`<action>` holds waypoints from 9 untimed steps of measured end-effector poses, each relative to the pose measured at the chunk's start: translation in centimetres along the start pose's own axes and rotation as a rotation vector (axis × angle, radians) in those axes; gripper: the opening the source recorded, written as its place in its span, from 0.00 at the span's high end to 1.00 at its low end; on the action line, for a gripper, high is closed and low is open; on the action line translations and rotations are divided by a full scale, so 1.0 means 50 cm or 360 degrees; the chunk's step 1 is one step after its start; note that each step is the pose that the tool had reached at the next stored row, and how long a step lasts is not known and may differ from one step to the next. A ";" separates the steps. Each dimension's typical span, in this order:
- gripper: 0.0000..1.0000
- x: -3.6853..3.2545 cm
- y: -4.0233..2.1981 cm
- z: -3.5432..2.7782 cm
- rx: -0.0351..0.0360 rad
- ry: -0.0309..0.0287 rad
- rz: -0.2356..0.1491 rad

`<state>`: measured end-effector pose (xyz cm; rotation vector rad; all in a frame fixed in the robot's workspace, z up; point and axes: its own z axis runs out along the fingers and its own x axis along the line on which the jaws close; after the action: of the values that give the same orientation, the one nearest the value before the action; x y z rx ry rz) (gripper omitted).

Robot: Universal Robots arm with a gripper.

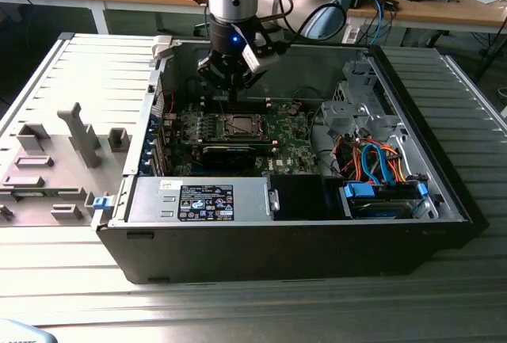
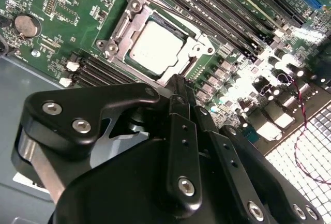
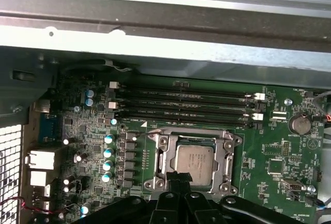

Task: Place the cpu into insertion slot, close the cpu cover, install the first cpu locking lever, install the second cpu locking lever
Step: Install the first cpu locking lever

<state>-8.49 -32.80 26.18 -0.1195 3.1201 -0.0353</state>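
Hovering just above the socket edge, end effector (image 2: pixel 178 87) has fingers pinched together, holding nothing; cpu (image 3: pixel 194 164) sits flat in the slot (image 3: pixel 192 162), cover (image 2: pixel 160 43) down around it. For the lever step, I'd push with the fingertips straight along the lever line and keep off the chip top. Cpu is square, no long axis, face up, edges parallel to the RAM slots (image 3: pixel 181 102).
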 end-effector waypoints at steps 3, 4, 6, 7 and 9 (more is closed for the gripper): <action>0.89 0.006 0.000 0.000 0.0000 0.00000 0.0000; 0.89 0.008 0.001 0.000 0.0000 0.00000 0.0000; 0.89 0.015 0.001 0.000 0.0000 0.00000 0.0000; 0.89 0.017 0.001 0.000 0.0000 0.00000 0.0000; 0.89 0.035 0.003 -0.001 0.0000 0.00000 0.0000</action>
<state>-10.25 -32.78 26.18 -0.1197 3.1201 -0.0353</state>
